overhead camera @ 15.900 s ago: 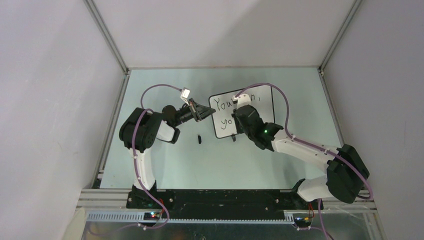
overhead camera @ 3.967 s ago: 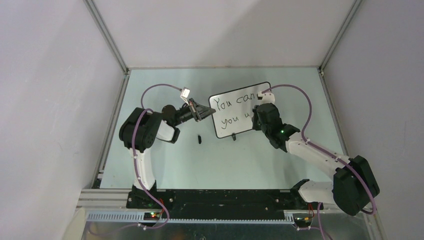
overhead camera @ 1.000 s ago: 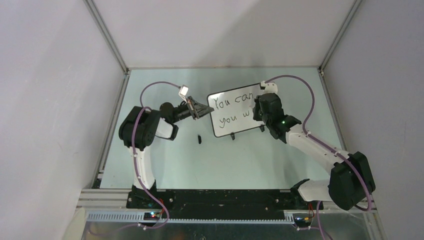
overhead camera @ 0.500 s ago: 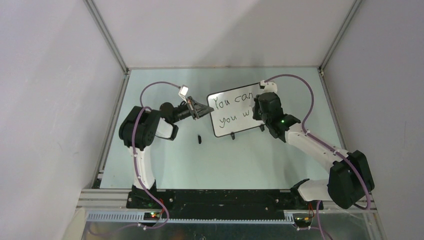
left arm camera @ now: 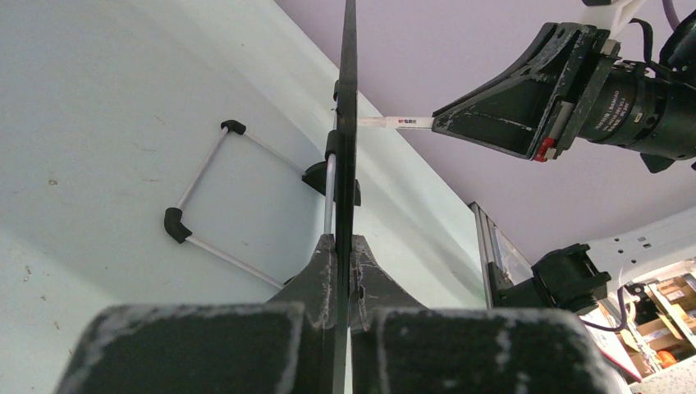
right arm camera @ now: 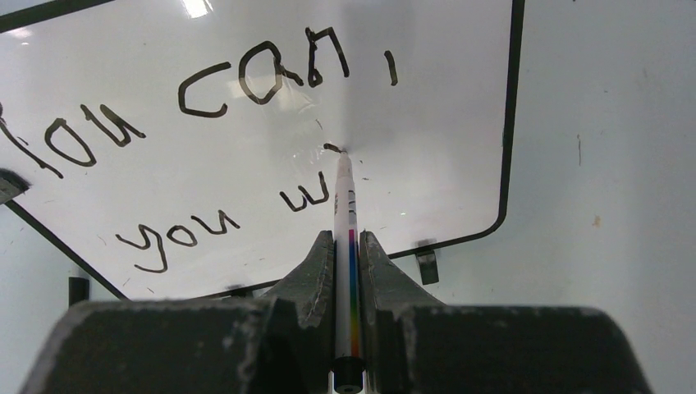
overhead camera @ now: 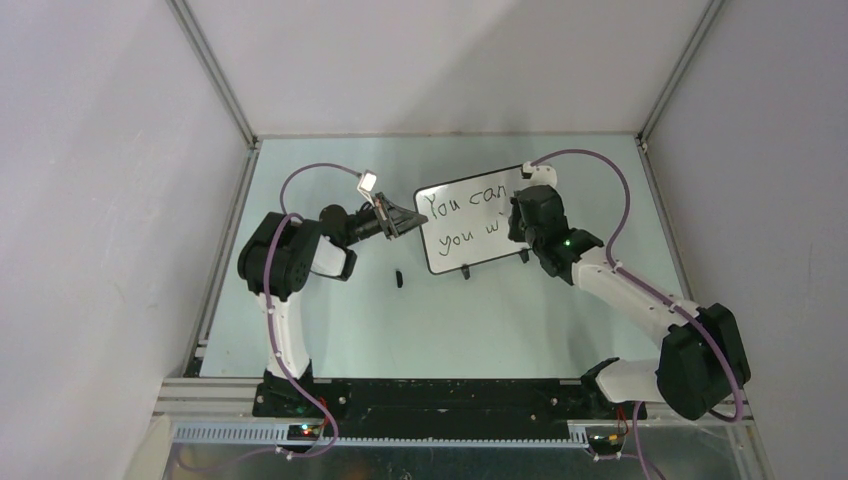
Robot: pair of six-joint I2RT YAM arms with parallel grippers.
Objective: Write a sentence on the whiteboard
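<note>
My right gripper (right arm camera: 346,240) is closed narrow around a marker (right arm camera: 345,193), a thin white pen with a rainbow stripe along its barrel, pinched between both fingers and pointing straight ahead. Its tip touches the whiteboard (right arm camera: 447,123), just right of the middle of the white face. A short dark mark sits at the tip, above and just right of the last letter written.

The sentence (right arm camera: 263,82) is in black marker in two lines. The upper line reads "You can," and the lower line reads "you w" so far. The lower line ends just left of my marker.

My left gripper (left arm camera: 342,250) is pressed shut on the board's left edge, with the thin black frame clamped between its fingers. From that wrist I see the board edge-on as a dark vertical strip, and a wire stand (left arm camera: 201,201) with black corners rests on the table behind it. My right gripper reaches in from the other side, marker against the board.

The board stands on the table (overhead camera: 450,320) between my two arms, towards the back, on its small black feet (right arm camera: 427,267). A small dark thing (overhead camera: 398,278) lies on the table near the board's lower left corner, apart from it; I cannot tell what it is.
</note>
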